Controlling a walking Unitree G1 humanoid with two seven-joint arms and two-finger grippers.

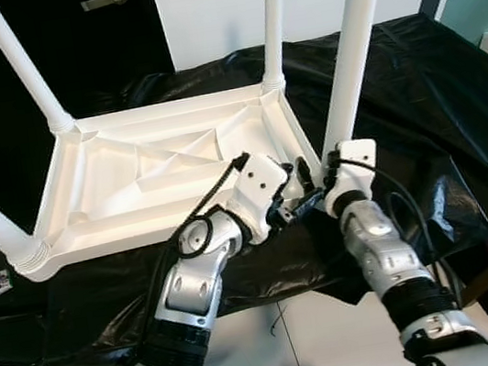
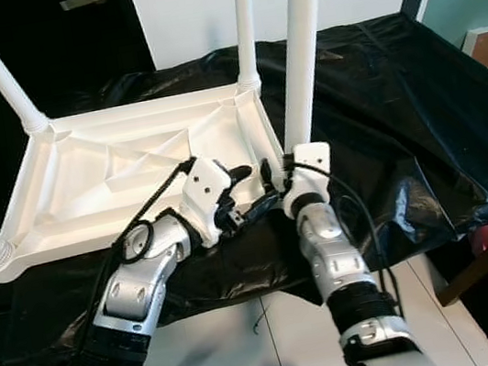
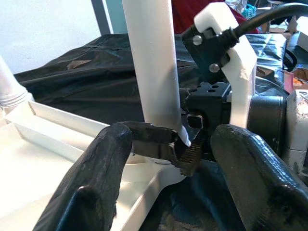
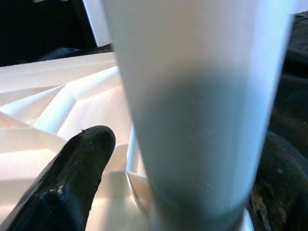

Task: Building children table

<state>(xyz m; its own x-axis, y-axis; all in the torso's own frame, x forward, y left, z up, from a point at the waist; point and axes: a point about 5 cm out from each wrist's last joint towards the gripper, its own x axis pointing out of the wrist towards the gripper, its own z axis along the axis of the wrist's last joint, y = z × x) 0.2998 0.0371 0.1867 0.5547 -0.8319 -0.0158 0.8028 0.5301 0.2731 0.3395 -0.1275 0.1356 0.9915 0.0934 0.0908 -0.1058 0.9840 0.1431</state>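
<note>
Right gripper (image 1: pixel 318 192) is open around the near-right leg (image 1: pixel 349 55) at its base, 1 finger (image 4: pixel 72 168) each side. Left gripper (image 1: pixel 294 195) sits just beside it, fingers spread, holding nothing. Upturned white table (image 1: pixel 106 191) lies ahead on black sheeting (image 1: pixel 415 91).

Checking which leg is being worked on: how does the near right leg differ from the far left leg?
The near right leg has the right hand at its base, with the left hand beside it; the far left leg stands untouched. The near one leans right, the far one leans left. Both are white tubes standing in corner sockets of the upturned tabletop.
</note>
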